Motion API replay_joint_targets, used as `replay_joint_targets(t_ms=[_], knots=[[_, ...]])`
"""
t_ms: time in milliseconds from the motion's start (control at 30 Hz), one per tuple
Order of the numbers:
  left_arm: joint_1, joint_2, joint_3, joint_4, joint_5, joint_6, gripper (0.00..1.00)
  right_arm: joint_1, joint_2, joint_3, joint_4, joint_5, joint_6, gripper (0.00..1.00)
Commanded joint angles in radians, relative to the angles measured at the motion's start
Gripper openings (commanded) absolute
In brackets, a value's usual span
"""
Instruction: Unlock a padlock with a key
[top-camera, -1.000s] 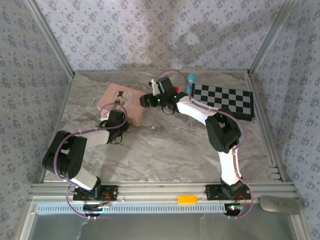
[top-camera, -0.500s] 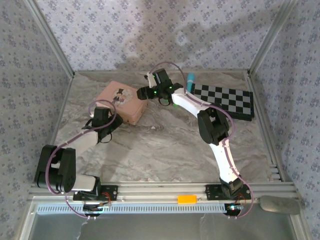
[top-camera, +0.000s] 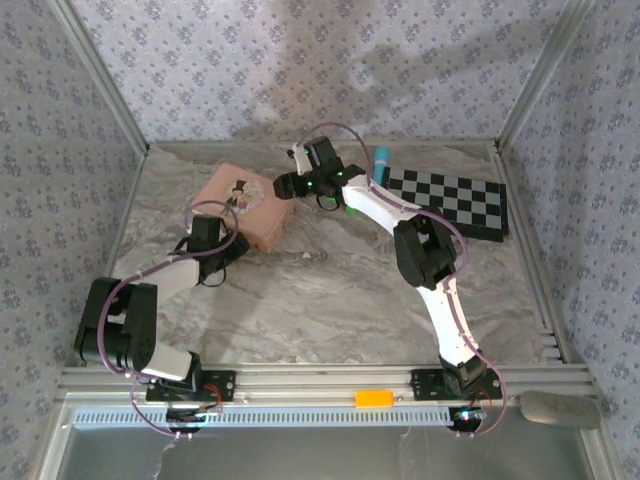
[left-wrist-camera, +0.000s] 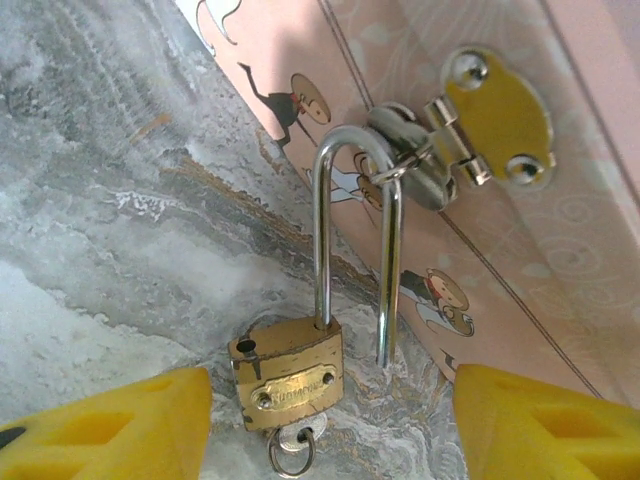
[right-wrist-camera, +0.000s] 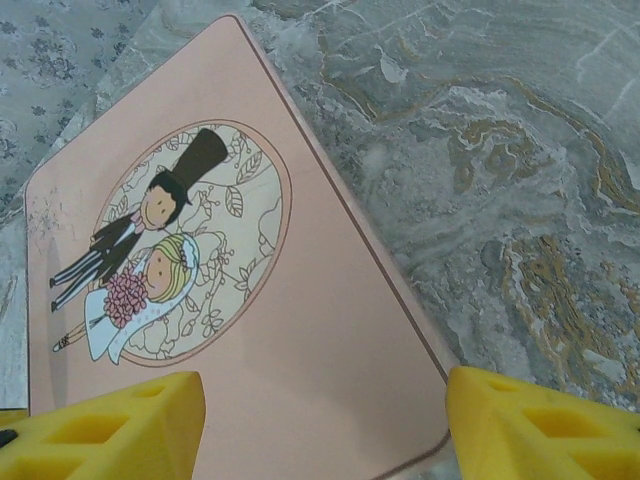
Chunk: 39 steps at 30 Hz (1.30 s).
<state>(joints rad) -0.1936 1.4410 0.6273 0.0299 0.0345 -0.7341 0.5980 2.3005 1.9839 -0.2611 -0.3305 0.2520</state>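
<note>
Left jaws drew back, open; small brass padlock (left-wrist-camera: 288, 372) stands sprung, thin silvery key (left-wrist-camera: 293, 447) inside: apparently unlocked. Right jaws open.

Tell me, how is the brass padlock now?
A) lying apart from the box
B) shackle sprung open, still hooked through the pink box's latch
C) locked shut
B: the padlock has one leg of its shackle free of the body, with the loop through the latch of the pink box.
</note>
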Motion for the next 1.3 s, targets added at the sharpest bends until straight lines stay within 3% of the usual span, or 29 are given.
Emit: replay_joint_targets(t_ms=[0,233,433,933,1067,1267], knots=[[0.023,-0.024,0.052,0.016,0.031,0.165,0.67,0.002,0.031,0.048,-0.023,-0.033,-0.018,0.66],[0.062,0.052,0.116,0.008,0.194,0.422,0.67,-0.003,-0.005,0.013,-0.02,-0.048,-0.029,0.65],[0.07,0.131,0.149,0.026,0.281,0.391,0.66,-0.009,-0.087,-0.08,0.016,-0.051,-0.028,0.65],[-0.092,0.159,0.206,-0.139,0.132,0.274,0.66,-0.012,-0.239,-0.274,0.1,-0.077,-0.008,0.64],[-0.112,0.158,0.225,-0.209,0.008,0.303,0.67,-0.012,-0.251,-0.298,0.101,-0.079,-0.007,0.64],[-0.135,0.211,0.282,-0.258,-0.085,0.409,0.61,-0.013,-0.26,-0.316,0.106,-0.084,0.001,0.63]])
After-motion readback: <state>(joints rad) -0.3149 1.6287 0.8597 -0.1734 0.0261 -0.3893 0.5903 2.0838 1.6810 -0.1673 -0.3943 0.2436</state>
